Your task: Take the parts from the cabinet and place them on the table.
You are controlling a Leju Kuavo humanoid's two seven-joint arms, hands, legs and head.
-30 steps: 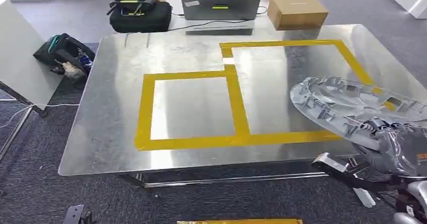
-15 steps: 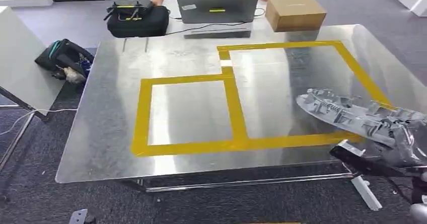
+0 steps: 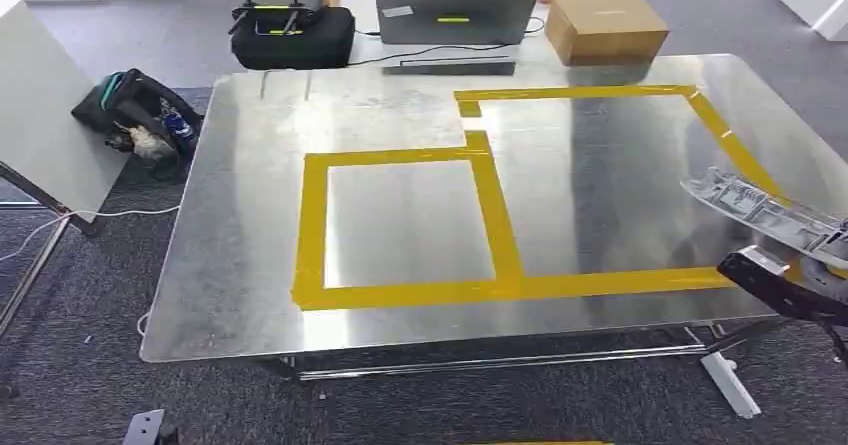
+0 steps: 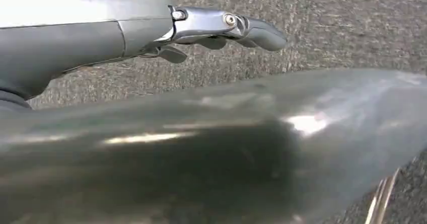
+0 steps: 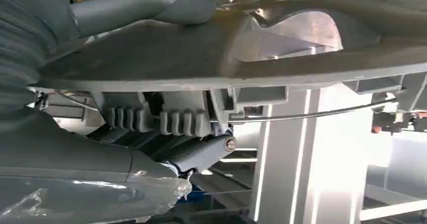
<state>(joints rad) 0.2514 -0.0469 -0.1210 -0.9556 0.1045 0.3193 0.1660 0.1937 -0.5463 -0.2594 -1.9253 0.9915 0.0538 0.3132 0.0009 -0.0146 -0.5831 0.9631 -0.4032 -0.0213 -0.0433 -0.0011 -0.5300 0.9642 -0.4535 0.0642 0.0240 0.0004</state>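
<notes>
The bench [image 3: 250, 265] in front of me is a bare metal sheet marked with 2 squares of yellow tape [image 3: 500, 285], and most of its surface lies open; a laptop [image 3: 455, 10], a black case [image 3: 293, 33] and a cardboard box [image 3: 605, 27] sit just past its far edge. My right robot hand [image 5: 166, 148] is clamped on the grey wheel cover [image 3: 775, 210], which hangs over the bench's right edge, above the tape of the larger square. Compared with 1 second ago, the cover has turned from nearly face-up to nearly edge-on and sits further right in my view, though my head has shifted too. Its long axis now runs from near-right toward far-left, ribs facing up. My left robot hand [image 4: 221, 27] hangs over carpet, holding nothing, fingers extended.
</notes>
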